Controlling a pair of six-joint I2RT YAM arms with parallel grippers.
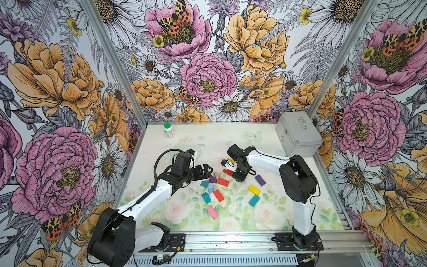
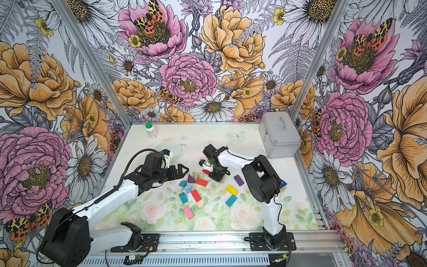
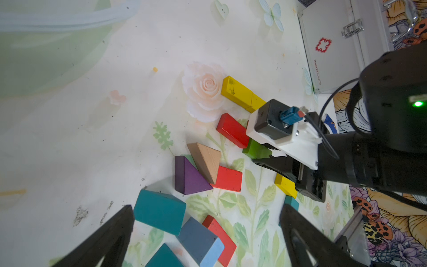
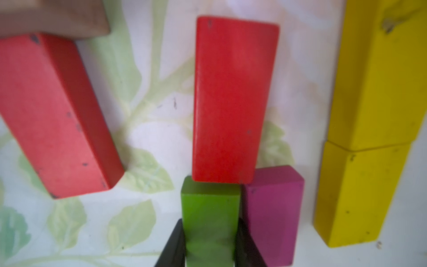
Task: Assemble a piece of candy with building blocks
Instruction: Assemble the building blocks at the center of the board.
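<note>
The floral bench point(image 1: 265, 129) carries the building blocks point(image 1: 218, 195) scattered about its centre; the right gripper point(image 4: 209, 233) is clamped on a green block point(image 4: 209, 201), butting it against a red block point(image 4: 233, 99), probably to form the candy body; the left gripper point(image 3: 206, 209) hovers nearby, jaws apart.

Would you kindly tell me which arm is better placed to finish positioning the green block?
The right. The right gripper is shut on the green block, whose end meets the red block beside the magenta block. The left gripper hangs open near the teal block, holding nothing.
</note>
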